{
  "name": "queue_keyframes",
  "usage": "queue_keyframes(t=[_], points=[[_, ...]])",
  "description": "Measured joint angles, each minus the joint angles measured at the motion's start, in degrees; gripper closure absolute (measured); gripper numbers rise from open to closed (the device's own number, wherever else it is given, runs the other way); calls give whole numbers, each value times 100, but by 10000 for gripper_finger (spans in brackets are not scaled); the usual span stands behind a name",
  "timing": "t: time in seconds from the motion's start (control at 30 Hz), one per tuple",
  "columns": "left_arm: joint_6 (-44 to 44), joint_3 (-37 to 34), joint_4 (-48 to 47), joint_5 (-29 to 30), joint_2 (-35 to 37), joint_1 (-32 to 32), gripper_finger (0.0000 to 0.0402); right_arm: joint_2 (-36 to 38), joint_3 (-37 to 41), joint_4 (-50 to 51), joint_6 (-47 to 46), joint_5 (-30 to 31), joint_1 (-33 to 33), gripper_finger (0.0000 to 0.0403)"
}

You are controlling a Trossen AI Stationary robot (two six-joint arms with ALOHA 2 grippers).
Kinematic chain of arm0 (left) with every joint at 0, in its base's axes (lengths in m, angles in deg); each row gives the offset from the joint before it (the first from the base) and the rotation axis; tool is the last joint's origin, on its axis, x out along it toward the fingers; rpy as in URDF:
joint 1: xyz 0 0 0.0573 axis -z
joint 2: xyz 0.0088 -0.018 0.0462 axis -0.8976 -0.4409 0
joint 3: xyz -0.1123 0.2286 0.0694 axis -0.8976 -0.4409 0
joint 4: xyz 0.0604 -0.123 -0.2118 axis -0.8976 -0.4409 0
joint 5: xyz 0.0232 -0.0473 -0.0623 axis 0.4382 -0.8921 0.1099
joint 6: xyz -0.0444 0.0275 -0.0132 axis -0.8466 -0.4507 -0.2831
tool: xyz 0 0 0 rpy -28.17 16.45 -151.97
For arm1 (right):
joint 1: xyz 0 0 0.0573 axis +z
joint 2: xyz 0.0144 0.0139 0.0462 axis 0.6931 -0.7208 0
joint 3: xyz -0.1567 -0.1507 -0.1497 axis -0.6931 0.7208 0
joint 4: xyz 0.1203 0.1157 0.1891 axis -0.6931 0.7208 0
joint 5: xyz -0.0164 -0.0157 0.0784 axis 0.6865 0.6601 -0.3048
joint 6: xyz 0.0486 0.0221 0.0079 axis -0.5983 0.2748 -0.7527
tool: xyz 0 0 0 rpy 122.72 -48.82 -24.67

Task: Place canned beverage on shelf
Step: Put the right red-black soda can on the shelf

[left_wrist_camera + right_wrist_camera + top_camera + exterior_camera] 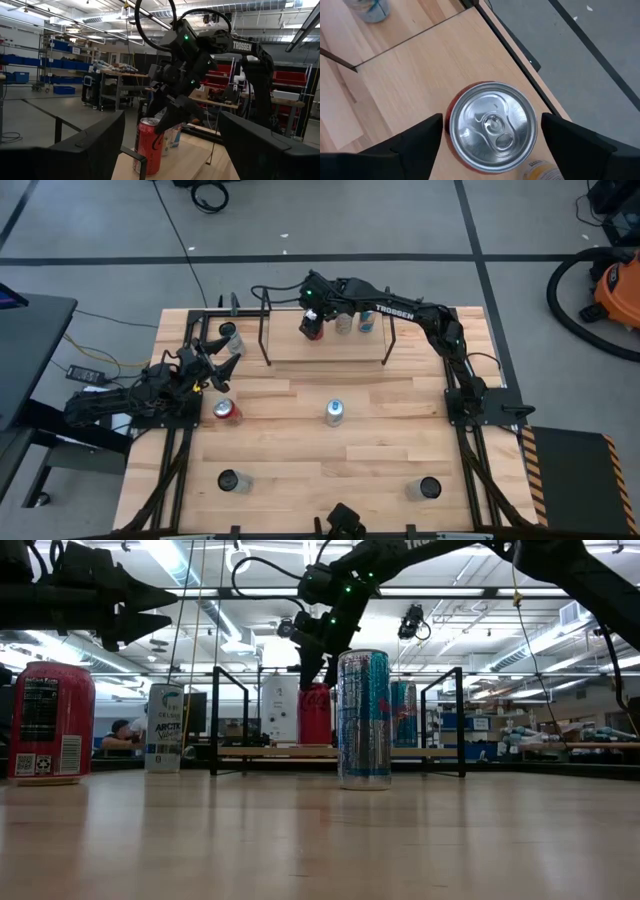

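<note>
A red canned beverage (492, 125) stands upright on the light wood board of the shelf (325, 348), at the left of a row with a white can (344, 323) and a blue can (367, 321). My right gripper (491, 120) hangs over the red can (149, 145), slanting down, open. Its fingers stand on either side of the can's top with a narrow gap at each side. My left gripper (170, 145) waits open at the table's left, pointing toward the shelf.
On the table in front of the shelf stand a red can (226, 411), a tall silver-blue can (334, 412), and two pale grey cans with dark tops (230, 480) (429, 488) near the front edge. Another can (232, 338) stands left of the shelf's black rod frame (265, 330).
</note>
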Motion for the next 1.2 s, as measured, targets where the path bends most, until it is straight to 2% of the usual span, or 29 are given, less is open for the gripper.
queue_keyframes(t=[0.17, 0.5, 0.63, 0.8, 1.2], points=[[0, 0, -2, -2, 1, -2, 81, 4, 0, 3, 172, -117, -15, 44], [-3, 0, -4, -1, 2, -1, 81, 124, -4, 24, 1852, -479, -41, 45], [-7, 0, -4, -2, 2, -2, 81, 132, -4, 45, 2231, -992, -159, 45], [-9, 0, -4, -1, 2, -1, 81, 105, -4, 31, 2373, -1548, -330, 46], [-6, 0, -4, -2, 2, 0, 81, 137, -4, 22, 2387, -1781, -368, 47]])
